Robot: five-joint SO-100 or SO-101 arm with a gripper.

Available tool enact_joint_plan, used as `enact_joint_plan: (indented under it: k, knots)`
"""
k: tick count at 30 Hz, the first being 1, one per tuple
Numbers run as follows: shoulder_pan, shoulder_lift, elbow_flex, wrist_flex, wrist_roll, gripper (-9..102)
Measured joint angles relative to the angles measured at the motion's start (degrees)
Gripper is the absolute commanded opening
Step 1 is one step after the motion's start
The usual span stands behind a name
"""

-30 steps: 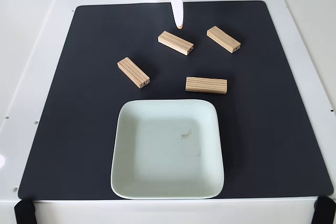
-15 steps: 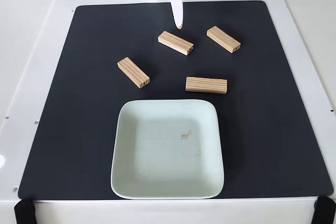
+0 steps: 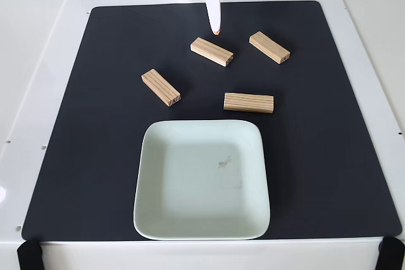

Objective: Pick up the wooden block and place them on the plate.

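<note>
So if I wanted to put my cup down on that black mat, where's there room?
Wide bare strips of the black mat lie left and right of the plate, and the mat's far corners are free. It's crowded above the plate, where four wooden blocks lie scattered below the gripper.

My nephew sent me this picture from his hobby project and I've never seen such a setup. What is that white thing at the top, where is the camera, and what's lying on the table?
The camera stands still and looks down at the table from its near side. The white pointed thing at the top is the gripper of a small robot arm, a two-finger claw; from this angle I cannot tell whether it is open or closed, and it holds nothing. On the white table lies a black mat. Four small wooden blocks rest on the mat: one just below the claw, one to the right, one to the left and one nearest the plate. The pale green square plate has no blocks on it yet.
</note>
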Motion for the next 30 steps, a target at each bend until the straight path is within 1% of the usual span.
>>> enact_joint_plan:
  k: [27,30]
  knots:
    - [0.00,0.00,0.00,0.09,0.00,0]
    - [1.32,-0.53,-0.62,0.70,0.00,0]
